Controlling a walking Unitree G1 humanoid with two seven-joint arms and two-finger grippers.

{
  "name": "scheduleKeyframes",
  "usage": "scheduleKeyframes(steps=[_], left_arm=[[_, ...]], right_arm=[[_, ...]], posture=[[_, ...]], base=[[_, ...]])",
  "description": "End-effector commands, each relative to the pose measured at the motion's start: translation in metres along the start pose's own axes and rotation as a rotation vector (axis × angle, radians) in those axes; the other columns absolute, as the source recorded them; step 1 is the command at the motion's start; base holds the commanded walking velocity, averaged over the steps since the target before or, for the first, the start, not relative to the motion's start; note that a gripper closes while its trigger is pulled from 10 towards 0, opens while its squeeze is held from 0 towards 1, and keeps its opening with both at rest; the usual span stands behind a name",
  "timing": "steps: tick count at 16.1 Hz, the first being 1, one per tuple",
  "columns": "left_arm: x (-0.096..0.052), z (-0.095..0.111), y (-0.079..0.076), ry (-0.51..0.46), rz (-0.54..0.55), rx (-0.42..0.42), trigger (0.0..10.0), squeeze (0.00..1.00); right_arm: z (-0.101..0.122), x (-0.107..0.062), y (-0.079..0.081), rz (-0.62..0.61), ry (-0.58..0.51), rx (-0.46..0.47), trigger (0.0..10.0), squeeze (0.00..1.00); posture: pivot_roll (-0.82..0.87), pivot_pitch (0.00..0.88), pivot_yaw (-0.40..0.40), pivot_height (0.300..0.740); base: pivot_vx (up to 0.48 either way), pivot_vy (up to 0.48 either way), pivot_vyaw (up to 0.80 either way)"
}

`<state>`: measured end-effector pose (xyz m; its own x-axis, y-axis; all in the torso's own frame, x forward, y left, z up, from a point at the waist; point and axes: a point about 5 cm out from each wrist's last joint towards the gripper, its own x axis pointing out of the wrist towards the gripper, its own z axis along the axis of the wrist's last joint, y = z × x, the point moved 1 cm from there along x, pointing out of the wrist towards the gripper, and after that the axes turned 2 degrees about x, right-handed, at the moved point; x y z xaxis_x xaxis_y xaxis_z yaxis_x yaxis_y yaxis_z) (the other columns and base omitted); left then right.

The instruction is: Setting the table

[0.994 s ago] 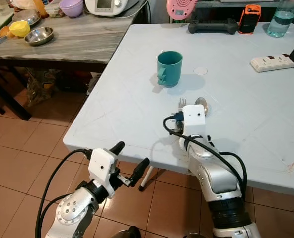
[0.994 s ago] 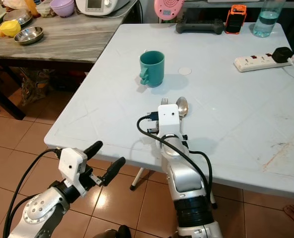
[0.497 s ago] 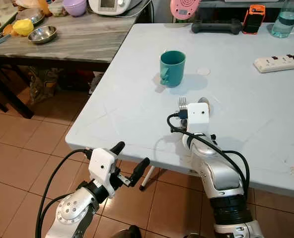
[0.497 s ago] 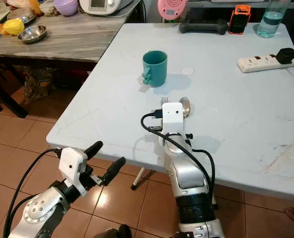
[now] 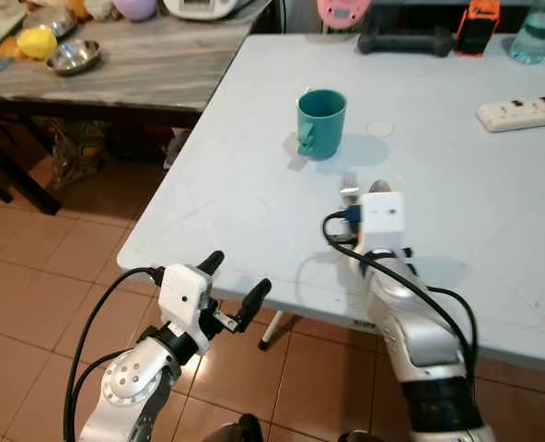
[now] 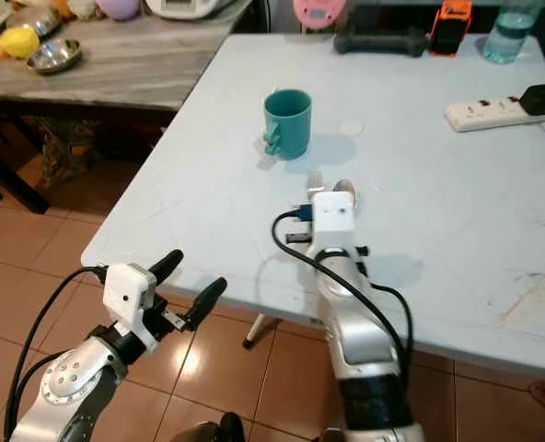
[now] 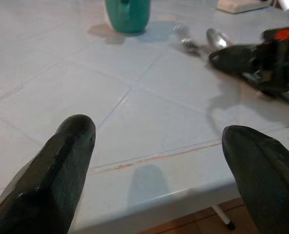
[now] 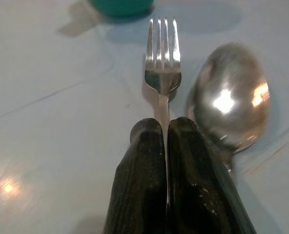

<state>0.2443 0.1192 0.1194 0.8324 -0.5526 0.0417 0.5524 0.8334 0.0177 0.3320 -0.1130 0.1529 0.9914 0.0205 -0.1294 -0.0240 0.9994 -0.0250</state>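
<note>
Pale blue-white counter (image 5: 254, 203), tiled floor below. Right gripper (image 8: 165, 141) fingers clamped on silver metal fork (image 8: 162, 73), tines ahead; shiny metal spoon (image 8: 227, 105) just beside, teal ceramic mug (image 5: 320, 123) beyond. Left gripper (image 7: 159, 161) fingers apart, idle off the edge.

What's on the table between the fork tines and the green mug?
Nothing: in the right wrist view, bare white table runs from the fork, held by the right gripper, to the mug; the spoon lies beside the fork.
</note>
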Motion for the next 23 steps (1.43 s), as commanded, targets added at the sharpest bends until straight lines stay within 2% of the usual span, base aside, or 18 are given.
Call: scheduleKeyframes(steps=[1,4,5,6,7,8,13,17,23], left_arm=[[-0.004,-0.004,0.008,0.018,0.040,0.015,10.0,0.00],[-0.006,-0.003,0.015,0.008,0.091,0.027,10.0,0.00],[-0.006,-0.003,0.017,0.006,0.101,0.030,10.0,0.00],[-0.006,-0.002,0.022,-0.002,0.137,0.038,10.0,0.00],[-0.007,0.000,0.027,-0.012,0.175,0.046,10.0,0.00],[-0.007,0.001,0.034,-0.015,0.223,0.037,10.0,0.00],[-0.004,0.002,0.050,-0.014,0.356,0.006,10.0,0.00],[-0.001,0.001,0.049,-0.009,0.384,-0.020,10.0,0.00],[0.000,0.001,0.048,-0.006,0.385,0.003,10.0,0.00]], right_arm=[[0.006,-0.004,0.004,0.027,-0.059,-0.019,0.0,0.00],[0.032,-0.011,0.012,0.087,-0.249,-0.078,0.0,0.00],[0.035,-0.012,0.013,0.088,-0.274,-0.092,0.0,0.00],[0.037,-0.012,0.013,0.089,-0.292,-0.099,2.5,0.00],[0.038,-0.013,0.012,0.089,-0.307,-0.111,8.1,0.00],[0.038,-0.013,0.012,0.096,-0.311,-0.115,10.0,0.00],[0.037,-0.015,0.005,0.125,-0.355,-0.129,10.0,0.00],[0.034,-0.013,0.006,0.138,-0.332,-0.105,10.0,0.00],[0.034,-0.015,0.008,0.157,-0.348,-0.109,10.0,0.00]], posture=[[-0.14,0.154,0.135,0.740],[-0.14,0.149,0.142,0.740],[-0.14,0.149,0.142,0.740],[-0.14,0.149,0.143,0.740],[-0.14,0.146,0.143,0.740],[-0.14,0.146,0.140,0.740],[-0.14,0.134,0.133,0.740],[-0.14,0.131,0.135,0.740],[-0.14,0.134,0.133,0.740]], base=[[0.000,0.000,0.00],[0.000,0.000,0.00],[0.000,0.000,0.00],[0.000,0.000,0.00],[0.000,0.000,0.00],[0.000,0.000,0.00],[0.000,0.000,0.00],[0.000,0.000,-0.46],[0.000,0.000,-0.55]])
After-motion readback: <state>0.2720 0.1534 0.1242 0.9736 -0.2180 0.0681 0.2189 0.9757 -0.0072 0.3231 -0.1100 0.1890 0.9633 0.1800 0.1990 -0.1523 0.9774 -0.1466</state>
